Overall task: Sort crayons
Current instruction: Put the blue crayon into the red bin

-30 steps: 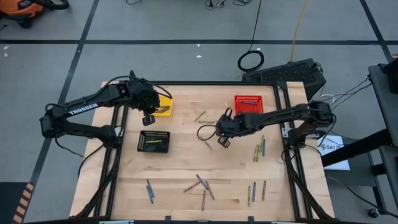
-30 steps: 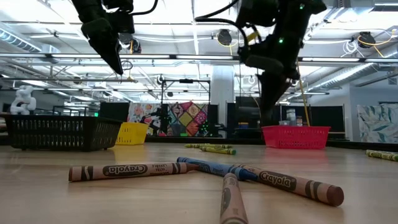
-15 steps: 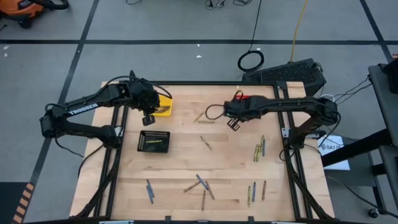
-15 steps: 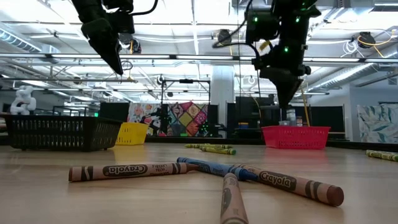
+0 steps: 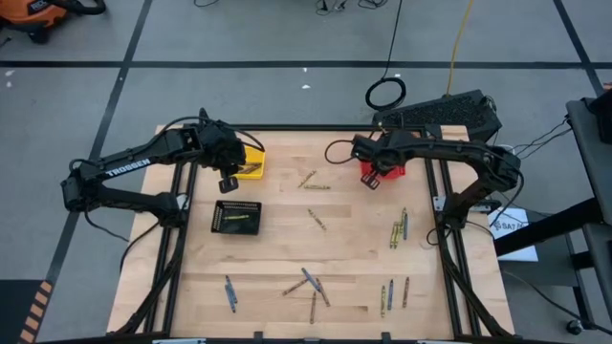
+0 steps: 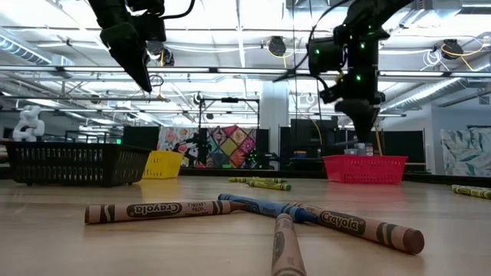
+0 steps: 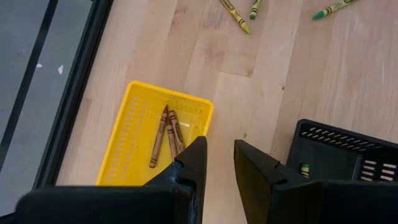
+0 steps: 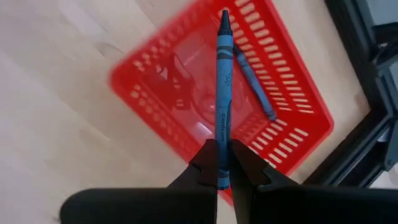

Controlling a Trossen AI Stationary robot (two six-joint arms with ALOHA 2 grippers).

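My right gripper (image 8: 222, 163) pinching blue crayon (image 8: 223, 93) above red basket (image 8: 292, 130); my left gripper (image 7: 219, 163) slightly parted, empty, near yellow basket (image 7: 134, 140).

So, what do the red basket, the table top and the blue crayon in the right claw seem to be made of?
Red basket: probably moulded plastic, slightly glossy, with a slotted mesh wall. Table top: pale wood, likely butcher-block, showing grain and joined strips. Blue crayon, held by the right claw: presumably wax in a matte paper wrapper with printed lettering.

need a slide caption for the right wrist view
Right gripper holds a blue crayon above the red basket, where another blue crayon already lies.
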